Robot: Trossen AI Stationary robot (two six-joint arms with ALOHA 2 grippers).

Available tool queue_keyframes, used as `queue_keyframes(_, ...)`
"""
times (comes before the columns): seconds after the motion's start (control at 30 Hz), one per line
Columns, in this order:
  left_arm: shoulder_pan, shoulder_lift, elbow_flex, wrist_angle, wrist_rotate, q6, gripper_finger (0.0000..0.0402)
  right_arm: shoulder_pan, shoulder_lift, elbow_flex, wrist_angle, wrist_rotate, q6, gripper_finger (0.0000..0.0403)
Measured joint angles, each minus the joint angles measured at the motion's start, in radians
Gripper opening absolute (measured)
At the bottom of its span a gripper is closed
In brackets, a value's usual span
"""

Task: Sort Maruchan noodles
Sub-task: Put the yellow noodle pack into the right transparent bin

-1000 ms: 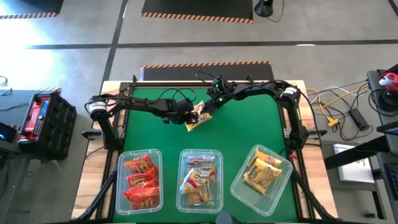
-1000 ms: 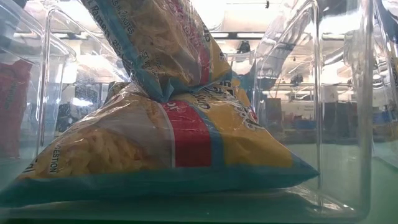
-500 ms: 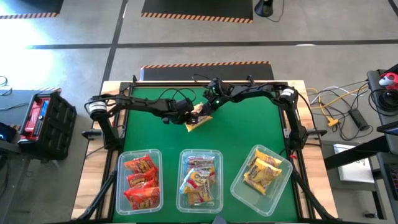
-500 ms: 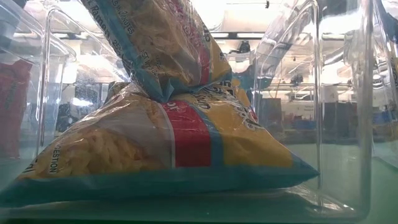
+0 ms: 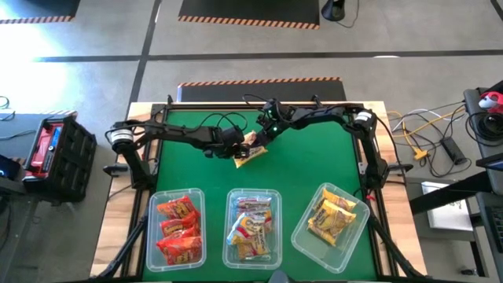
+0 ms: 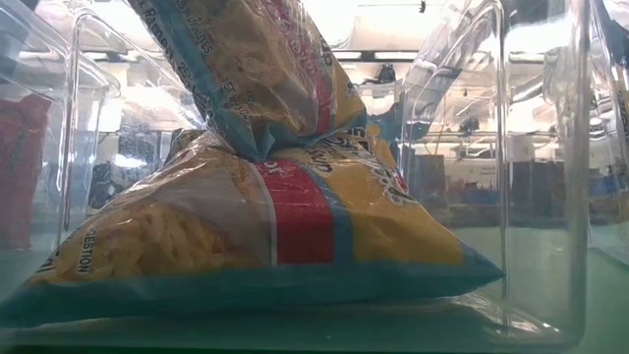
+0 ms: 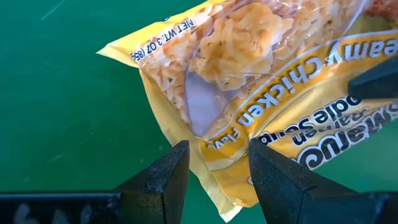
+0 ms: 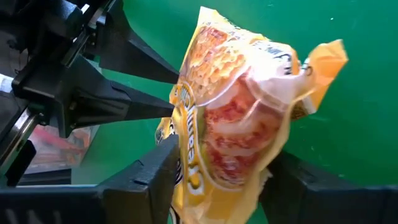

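We are looking at a yellow packet of Maruchan noodles (image 5: pixel 251 151), a flat, crinkly plastic wrapper with a clear window showing the pale wavy noodle block, held above the green table (image 5: pixel 314 165) near its middle, toward the far edge. In the left wrist view the packet (image 7: pixel 261 93) is showing glossy creases and printed lettering, and the left gripper's two dark, wedge-shaped fingers are apart at its lower edge. In the right wrist view the same packet (image 8: pixel 236 118) is standing crumpled and twisted, one corner flaring out, and the right gripper (image 8: pixel 217 180) is straddling it with its blocky fingers on either side, lying against the wrapper; we cannot tell how firmly they are pressing. From above, the left gripper (image 5: pixel 236 141) and the right gripper (image 5: pixel 263 134) are meeting at the packet from opposite sides.

Along the near edge three clear, rounded rectangular plastic tubs are sitting: the left tub (image 5: pixel 151 236) is holding red-orange packets (image 5: pixel 177 228), the middle tub (image 5: pixel 230 228) is holding yellow-pink packets (image 5: pixel 251 228), and the right tub (image 5: pixel 354 232), lying at an angle, is holding yellow packets (image 5: pixel 330 216). In the low view two shiny packets (image 6: pixel 265 216) are leaning against each other inside a transparent tub wall (image 6: pixel 496 147).
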Motion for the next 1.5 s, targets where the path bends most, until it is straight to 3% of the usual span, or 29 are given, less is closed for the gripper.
queue_keyframes(0.4,-0.005,-0.06,-0.005,0.003,-0.017,-0.012,0.0146,-0.051,-0.002,0.0,-0.008,-0.039,0.019,0.0098)
queue_keyframes(0.73,-0.011,-0.174,-0.003,0.026,-0.065,-0.052,0.0146,-0.104,-0.027,-0.001,-0.064,-0.099,0.021,0.0088)
queue_keyframes(1.1,-0.013,-0.24,-0.001,-0.064,-0.14,-0.054,0.0146,-0.105,-0.172,0.0,-0.15,-0.119,-0.053,0.0087)
queue_keyframes(1.23,-0.016,-0.24,-0.001,-0.066,-0.14,-0.059,0.0146,-0.1,-0.172,-0.007,-0.204,-0.096,-0.088,0.0087)
queue_keyframes(1.37,-0.029,-0.24,-0.001,-0.058,-0.141,-0.073,0.0146,-0.084,-0.161,-0.041,-0.276,0.011,-0.166,0.0089)
queue_keyframes(1.5,-0.047,-0.206,-0.002,0.061,-0.144,-0.083,0.0146,-0.09,-0.164,-0.053,-0.315,0.033,-0.189,0.0098)
